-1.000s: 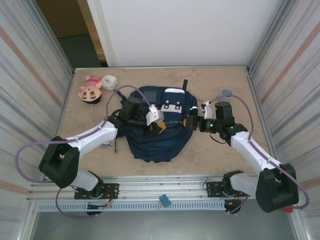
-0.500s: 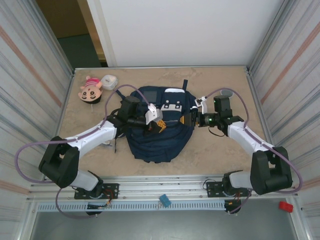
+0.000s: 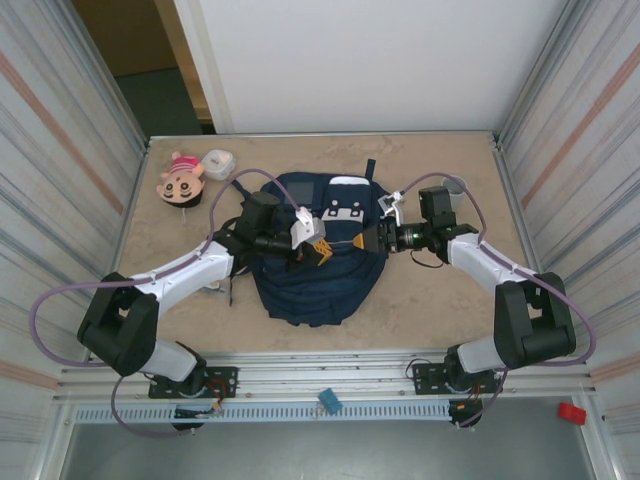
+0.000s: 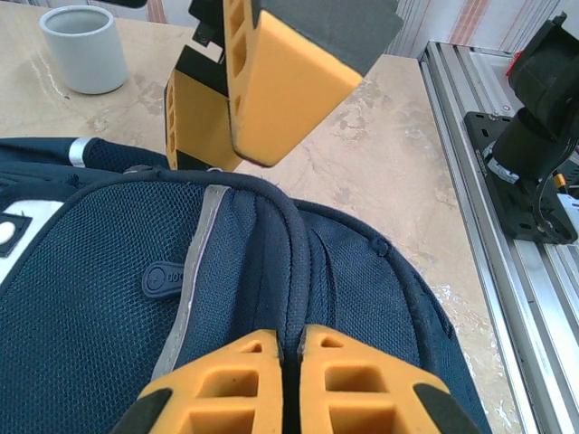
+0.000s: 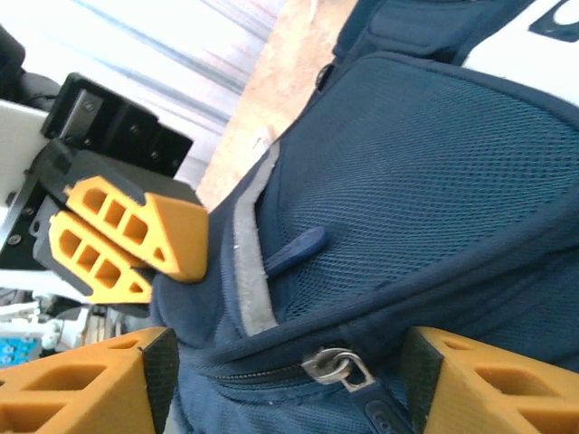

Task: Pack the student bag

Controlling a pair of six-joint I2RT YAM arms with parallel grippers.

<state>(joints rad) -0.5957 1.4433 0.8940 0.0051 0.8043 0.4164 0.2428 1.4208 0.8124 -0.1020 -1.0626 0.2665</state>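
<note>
On the top camera I see the student bag lying flat in the middle of the desk, with both arms reaching in over its upper half. The left jaws sit on the middle of the bag, and the right jaws are at its right edge, close by. A doll and a small white tub lie in the far left corner, and a grey cup stands far right.

On the left wrist camera, the left jaws are fully closed, their orange fingers pinching a raised ridge of the bag's navy fabric. The right jaws hang just above the bag's edge ahead, with the cup on the desk beyond.

On the right wrist camera, the right jaws stand well apart, one orange finger on either side of a fold of the bag, gripping nothing. A metal zip pull lies between them. I cannot tell whether the pads touch the cloth. The closed left jaws show further along the bag.
</note>
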